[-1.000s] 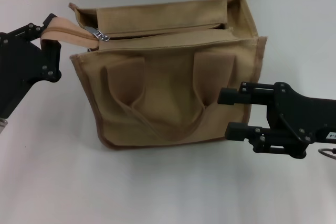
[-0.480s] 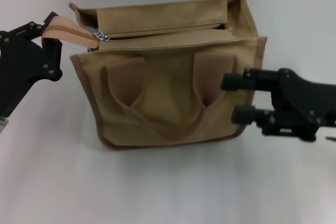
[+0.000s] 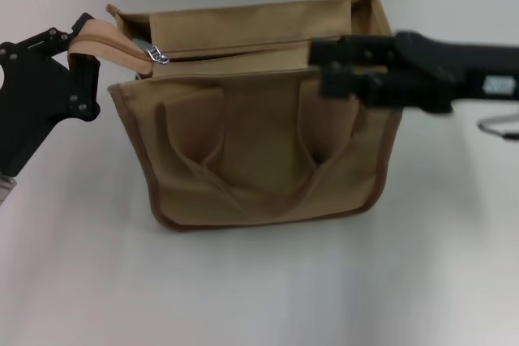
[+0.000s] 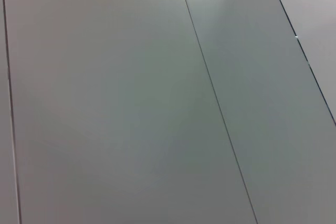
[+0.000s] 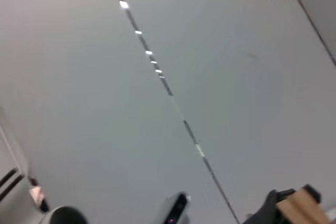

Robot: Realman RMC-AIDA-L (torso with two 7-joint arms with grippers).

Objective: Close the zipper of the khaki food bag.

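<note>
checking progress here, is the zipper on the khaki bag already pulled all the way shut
No: in the head view the zipper's pull tab sits at the khaki food bag's left end, and the top gapes open beside it.

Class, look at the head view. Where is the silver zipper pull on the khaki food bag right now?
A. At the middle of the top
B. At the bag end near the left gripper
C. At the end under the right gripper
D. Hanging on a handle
B: the silver zipper pull sits at the khaki food bag's end beside the left gripper, while the right gripper is over the opposite end.

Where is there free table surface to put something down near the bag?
The table is bare in front of the khaki food bag. It is crowded at the bag's left end, where the left gripper holds fabric, and around the right gripper above it.
</note>
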